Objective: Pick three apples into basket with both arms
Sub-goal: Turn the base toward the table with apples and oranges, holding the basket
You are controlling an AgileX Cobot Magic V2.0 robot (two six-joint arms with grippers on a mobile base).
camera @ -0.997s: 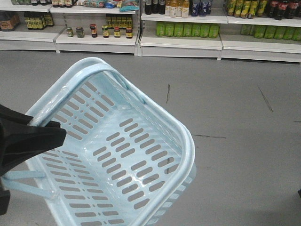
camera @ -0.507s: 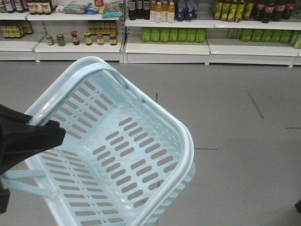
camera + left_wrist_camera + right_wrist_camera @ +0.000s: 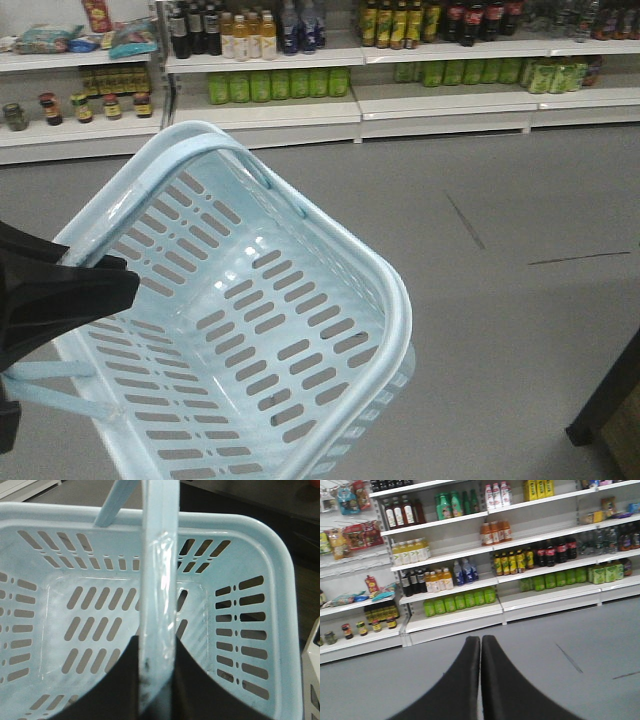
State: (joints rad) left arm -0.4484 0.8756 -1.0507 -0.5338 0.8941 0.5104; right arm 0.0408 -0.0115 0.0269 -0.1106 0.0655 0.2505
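Since a second ago the shelves at 12 o'clock have slid left across the front view, and a dark object has entered at 4 o'clock. The base appears to be turning right. The basket hangs unchanged at 7 o'clock. It is empty, with its handle clamped in the left gripper. The right gripper is closed and holds nothing. No apples are in view, so picking has probably not begun.
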